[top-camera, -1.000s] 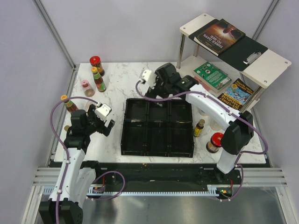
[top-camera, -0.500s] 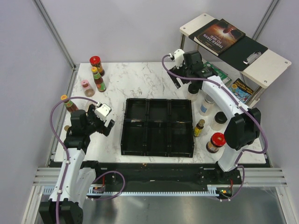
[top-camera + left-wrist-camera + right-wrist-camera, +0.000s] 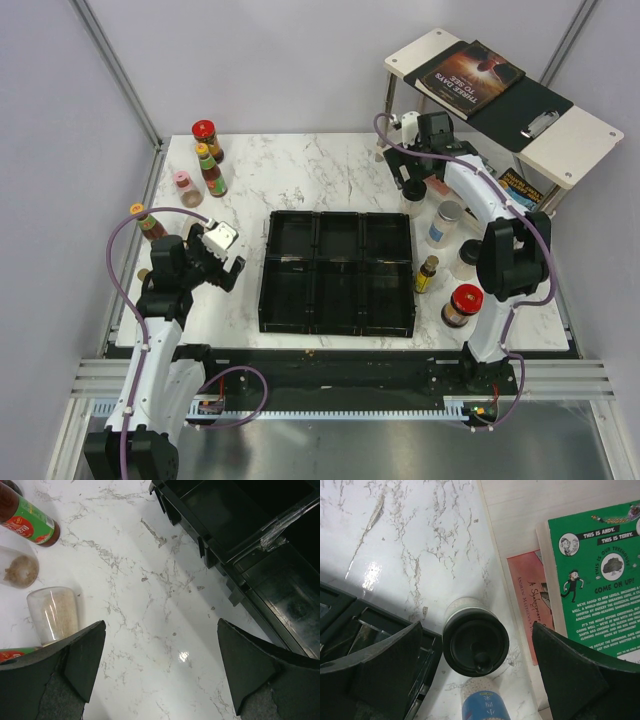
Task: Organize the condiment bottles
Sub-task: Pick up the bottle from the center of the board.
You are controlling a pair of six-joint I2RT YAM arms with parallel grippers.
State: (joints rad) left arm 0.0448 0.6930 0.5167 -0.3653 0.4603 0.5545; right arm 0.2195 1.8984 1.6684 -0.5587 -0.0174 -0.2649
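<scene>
**Top view.** Your right gripper [image 3: 407,177] has swung from the top edge of the tray [image 3: 268,272] to the upper right of the frame, above the black-lidded jar [image 3: 413,197]. No bottle is in the tray yet.

**Left wrist view.** The left gripper [image 3: 160,675] hangs spread wide and empty, with a clear jar [image 3: 52,614] at lower left.

**Right wrist view.** The fingers [image 3: 385,672] stand wide on either side of the black-lidded jar, not touching it. This is likely your first pick.
</scene>
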